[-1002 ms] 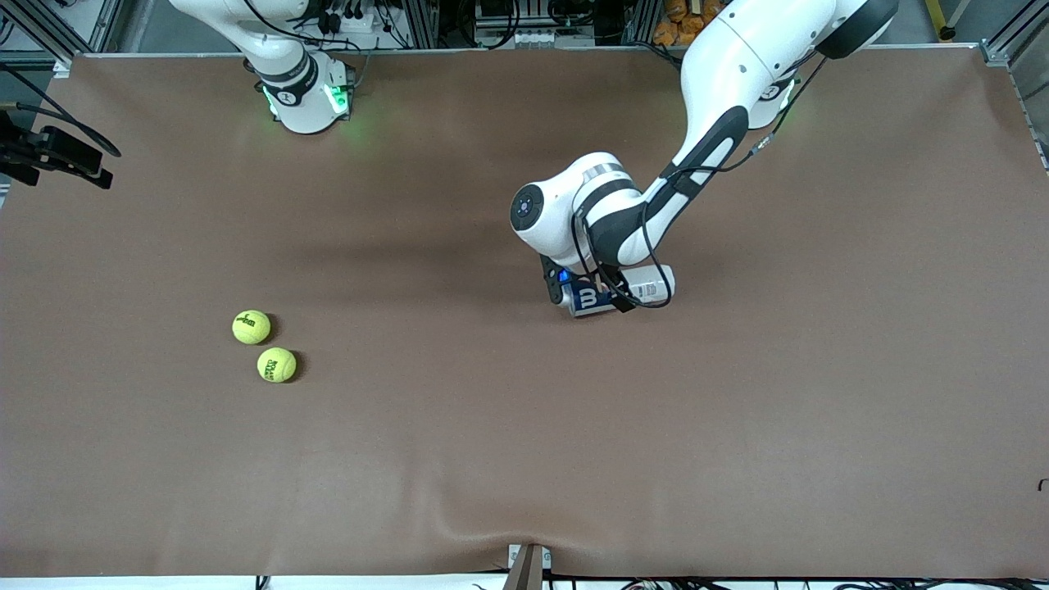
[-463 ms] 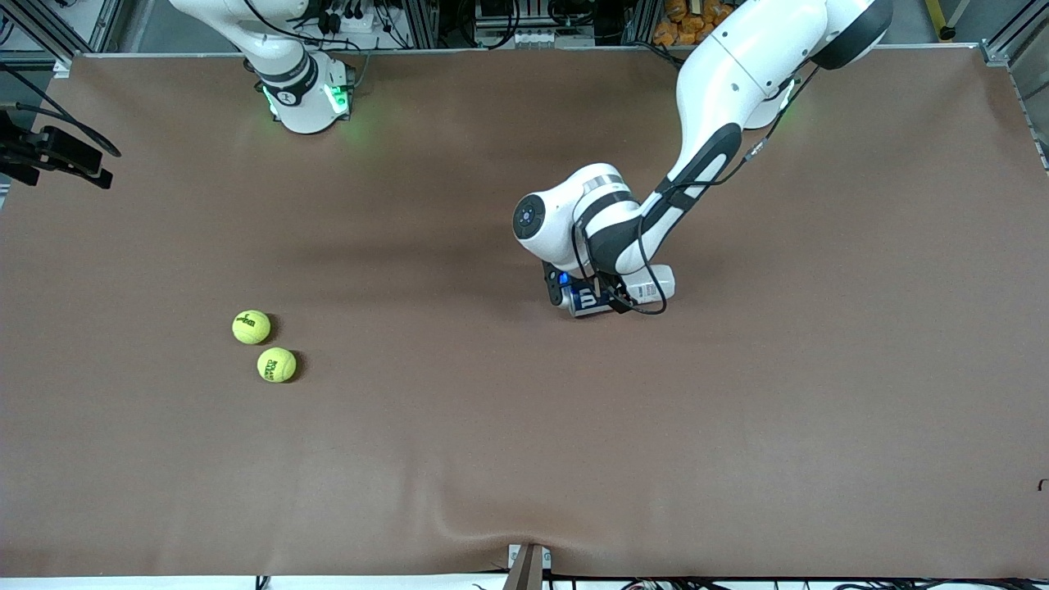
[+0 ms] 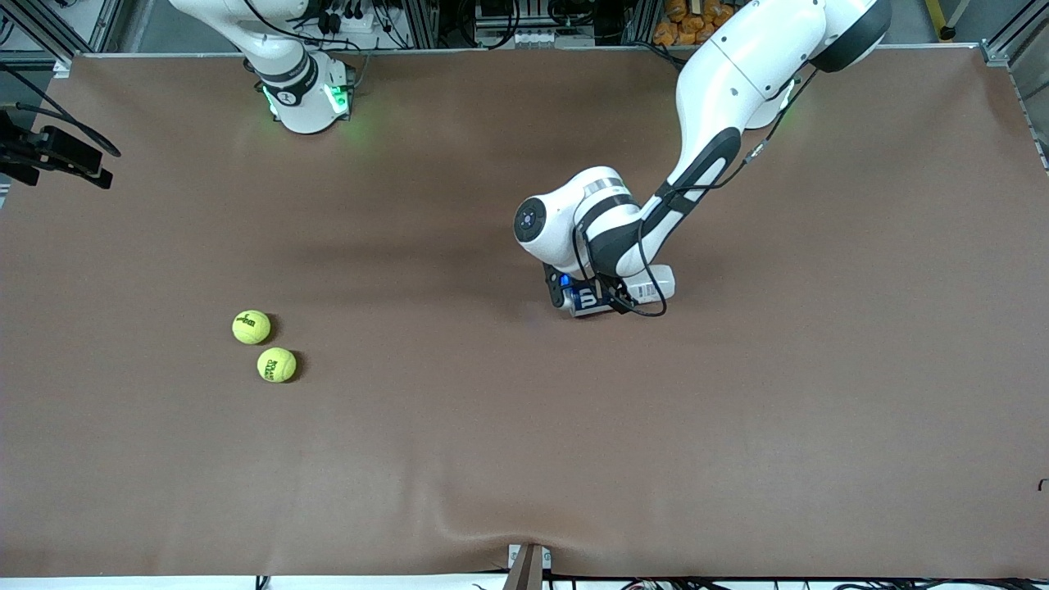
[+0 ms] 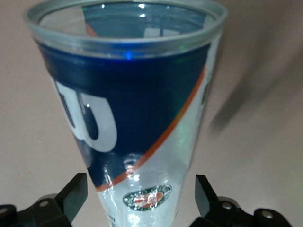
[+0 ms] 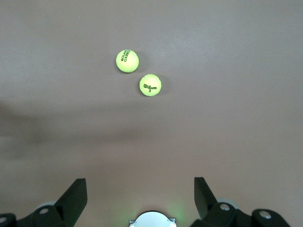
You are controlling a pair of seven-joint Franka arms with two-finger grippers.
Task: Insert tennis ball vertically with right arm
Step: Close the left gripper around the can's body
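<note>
Front view: two yellow tennis balls on the brown table (image 3: 819, 410) toward the right arm's end, one marked Wilson (image 3: 251, 327) and, just beside it but apart, one nearer the camera (image 3: 276, 365). Tennis ball can (image 3: 647, 287) lying on its side mid-table, mostly hidden under the left arm's wrist; left gripper (image 3: 592, 297) down at the can, fingers not readable here. Right arm (image 3: 279, 57) visible at its base along the top edge, waiting; right gripper seen at the far left edge. Left wrist view: clear plastic can (image 4: 137, 109) with blue label and open rim, sitting between the left gripper (image 4: 137, 198) fingers (image 4: 71, 194), spread wide on either side with gaps to the can wall, so not yet clamped. Right wrist view: right gripper (image 5: 139, 198) wide and empty, high over bare table, both balls in sight well apart from it, Wilson ball (image 5: 150, 85) and the second ball (image 5: 127, 61) side by side, not touching. Handling guess: ball light, felt grippy, springy shell, tolerates a firm squeeze; best pinched across the middle, picking the one with free flanks so fingers clear its neighbour. Can thin-walled, slick, likely to roll or flex; grip mid-body, moderate force.
</note>
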